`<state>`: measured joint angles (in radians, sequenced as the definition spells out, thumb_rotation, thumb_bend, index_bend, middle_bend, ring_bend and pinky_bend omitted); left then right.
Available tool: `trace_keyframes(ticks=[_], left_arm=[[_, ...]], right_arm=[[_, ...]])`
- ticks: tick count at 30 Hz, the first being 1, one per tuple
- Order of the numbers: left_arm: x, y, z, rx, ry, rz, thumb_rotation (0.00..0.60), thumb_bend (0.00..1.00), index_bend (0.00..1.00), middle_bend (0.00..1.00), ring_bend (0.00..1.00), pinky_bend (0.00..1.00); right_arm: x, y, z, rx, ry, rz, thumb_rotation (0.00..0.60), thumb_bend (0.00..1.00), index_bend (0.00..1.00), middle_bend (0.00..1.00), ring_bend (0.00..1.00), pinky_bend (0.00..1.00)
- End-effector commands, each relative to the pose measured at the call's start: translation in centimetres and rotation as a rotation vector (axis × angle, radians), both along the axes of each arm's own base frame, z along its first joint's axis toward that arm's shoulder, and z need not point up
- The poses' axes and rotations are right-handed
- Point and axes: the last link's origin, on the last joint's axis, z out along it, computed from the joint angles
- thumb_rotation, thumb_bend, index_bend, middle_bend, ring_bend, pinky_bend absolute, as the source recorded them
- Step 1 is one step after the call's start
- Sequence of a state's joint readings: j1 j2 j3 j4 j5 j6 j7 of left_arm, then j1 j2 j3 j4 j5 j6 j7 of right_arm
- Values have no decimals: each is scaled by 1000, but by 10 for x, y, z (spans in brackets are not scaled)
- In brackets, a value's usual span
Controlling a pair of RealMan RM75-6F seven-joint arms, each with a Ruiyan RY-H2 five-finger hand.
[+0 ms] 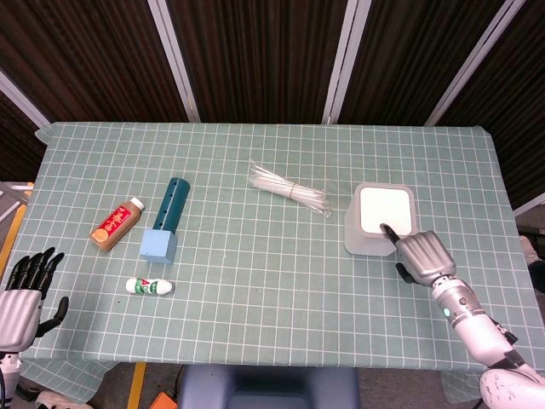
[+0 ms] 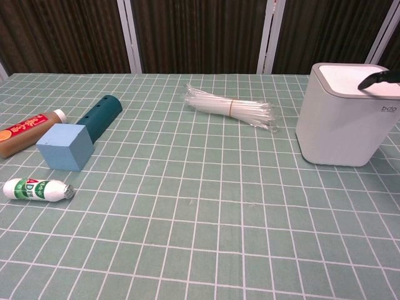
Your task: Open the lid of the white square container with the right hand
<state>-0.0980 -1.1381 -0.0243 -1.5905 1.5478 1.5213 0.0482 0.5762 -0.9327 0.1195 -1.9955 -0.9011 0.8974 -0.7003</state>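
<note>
White square container (image 1: 381, 221) on green checked tablecloth (image 1: 255, 290) | dark slatted wall (image 1: 255, 51) | right hand (image 1: 423, 256) holds nothing, fingertip on lid (image 2: 359, 76)

Right hand (image 2: 382, 80) mostly cut off in chest view.
</note>
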Motion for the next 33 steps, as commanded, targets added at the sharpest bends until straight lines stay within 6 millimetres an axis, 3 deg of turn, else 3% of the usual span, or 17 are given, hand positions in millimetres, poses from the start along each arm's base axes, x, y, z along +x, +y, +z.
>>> trace_keyframes(ticks=[1, 13, 18, 25, 29, 33], left_arm=[[0, 0, 0, 0, -1, -3, 600, 477, 0, 0, 0, 63], [2, 3, 1, 1, -5, -4, 600, 477, 0, 0, 0, 63], [2, 2, 1, 5, -6, -10, 600, 477, 0, 0, 0, 62], [4, 2, 1, 8, -7, -18, 600, 477, 0, 0, 0, 63], [5, 2, 0, 5, -6, -25, 600, 477, 0, 0, 0, 63], [8, 2, 0, 9, -7, -36, 600, 477, 0, 0, 0, 63]], right_arm=[[-3, -1, -4, 10, 1, -17, 553, 549, 0, 1000, 1000, 1000], [-13, -1, -11, 36, 22, -62, 555, 548, 0, 1000, 1000, 1000], [-5, -1, -2, -29, -25, -22, 554, 549, 0, 1000, 1000, 1000], [-2, 21, 35, -212, -128, 75, 555, 549, 0, 1000, 1000, 1000], [-5, 40, 47, -273, -145, 118, 555, 548, 0, 1000, 1000, 992], [-12, 70, 50, -365, -183, 189, 555, 548, 0, 982, 956, 882]])
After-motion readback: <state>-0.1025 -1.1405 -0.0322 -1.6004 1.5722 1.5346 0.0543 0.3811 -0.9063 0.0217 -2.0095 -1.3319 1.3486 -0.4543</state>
